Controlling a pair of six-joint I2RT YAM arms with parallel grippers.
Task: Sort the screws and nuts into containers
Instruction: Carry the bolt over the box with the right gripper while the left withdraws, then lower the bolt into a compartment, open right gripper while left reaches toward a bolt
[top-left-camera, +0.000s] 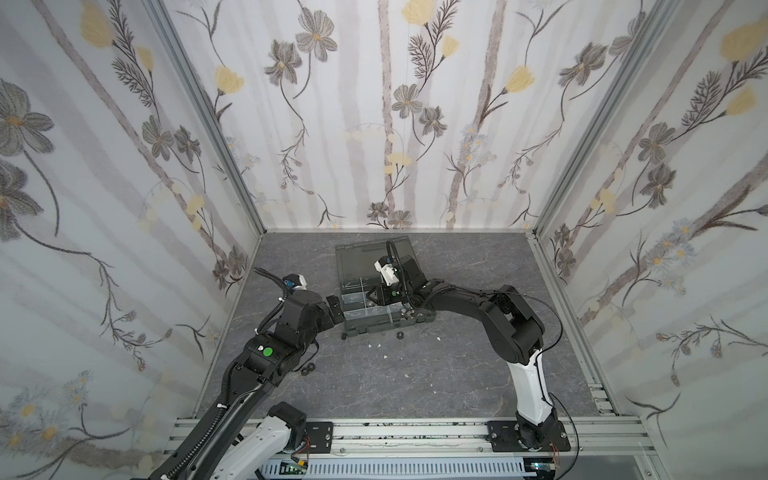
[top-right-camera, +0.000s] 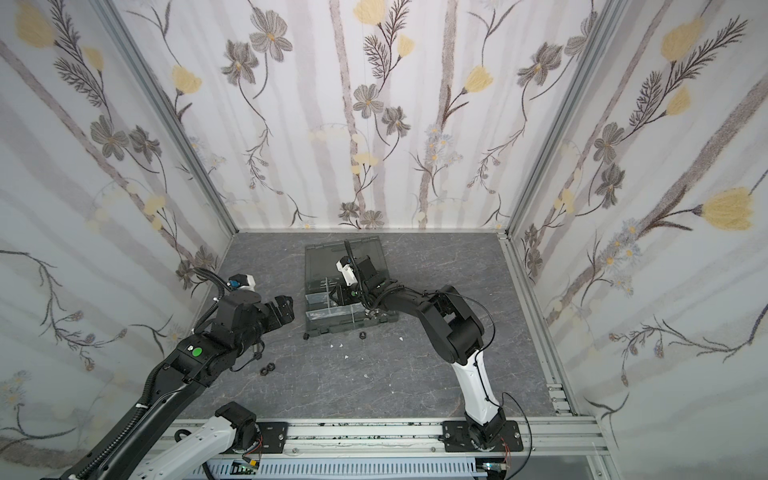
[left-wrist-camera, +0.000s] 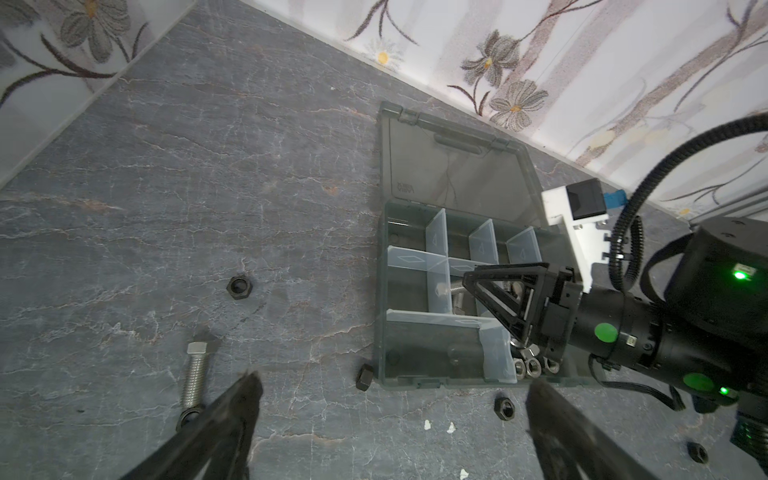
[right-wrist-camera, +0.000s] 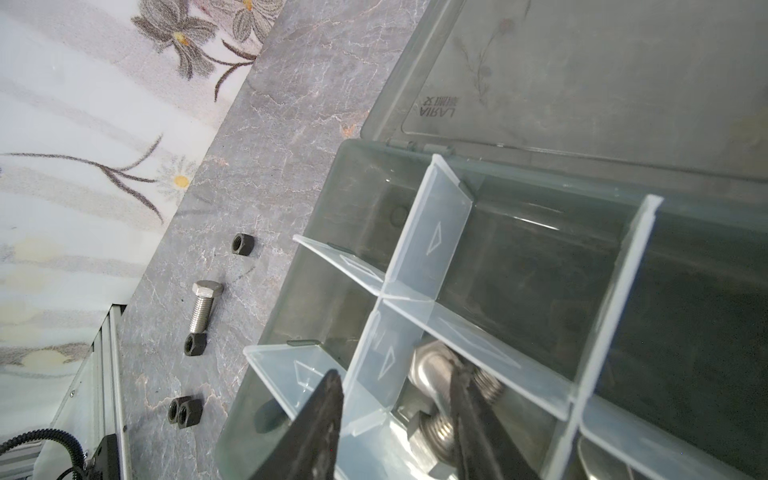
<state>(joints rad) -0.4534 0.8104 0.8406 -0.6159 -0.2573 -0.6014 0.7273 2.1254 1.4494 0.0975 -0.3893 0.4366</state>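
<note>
**Sorting hardware into the organizer box.** The organizer box (top-left-camera: 374, 330) stands open near the middle of the tabletop's (top-left-camera: 415, 386) far edge, its lid (left-wrist-camera: 457, 174) laid back toward the wall.

The right gripper (right-wrist-camera: 395, 370) hangs inside the box, fingers partly spread astride a pale divider (right-wrist-camera: 374, 361). They clamp nothing. Silver screws (right-wrist-camera: 432, 428) lie in the compartment (right-wrist-camera: 490, 353) just under them, and silver nuts (left-wrist-camera: 530, 365) lie heaped at the box's near right corner.

The left gripper (left-wrist-camera: 395, 382) hovers just beside the box's left wall, fingers at full spread and empty.

Unsorted are one silver screw (left-wrist-camera: 195, 374) and several black nuts (left-wrist-camera: 237, 287) between the box and the tabletop's left edge, with more nuts along the box's front.

Hazards, as judged:
- A finger leaving at a slant may catch the slot-in divider and unseat it, letting screws and nuts mingle.
- The round screw may roll when pinched.
- The two arms work close enough to collide.
</note>
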